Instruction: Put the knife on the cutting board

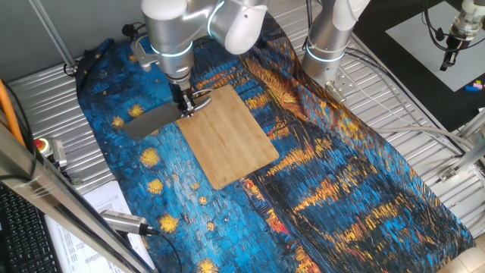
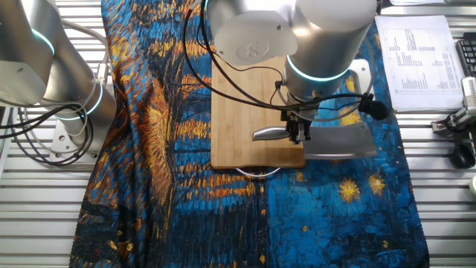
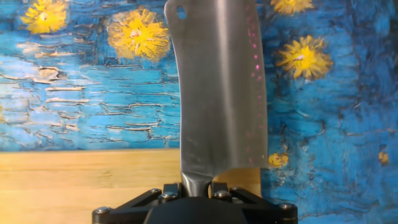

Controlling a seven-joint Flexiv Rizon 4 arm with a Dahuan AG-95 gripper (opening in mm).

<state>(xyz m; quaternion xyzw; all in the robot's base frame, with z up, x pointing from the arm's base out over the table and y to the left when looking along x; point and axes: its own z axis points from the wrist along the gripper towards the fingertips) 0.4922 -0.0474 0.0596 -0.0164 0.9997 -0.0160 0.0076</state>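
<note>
The knife (image 1: 148, 120), an all-metal cleaver, is held flat with its broad grey blade over the blue painted cloth, just off one long edge of the cutting board (image 1: 227, 140). Its short silvery handle (image 2: 268, 134) reaches in over the board (image 2: 245, 112). My gripper (image 1: 186, 106) points straight down and is shut on the knife where blade meets handle. In the hand view the blade (image 3: 221, 93) runs up from the gripper (image 3: 197, 186), with the board (image 3: 87, 186) at the lower left. The knife is lifted, not resting.
A second arm's base (image 1: 326, 45) stands at the cloth's far edge, also in the other fixed view (image 2: 67, 97). The board's wire loop (image 2: 256, 173) sticks out at one end. Papers (image 1: 106, 205), a red button (image 1: 39, 144) and a cabled tool (image 1: 125, 221) lie off the cloth.
</note>
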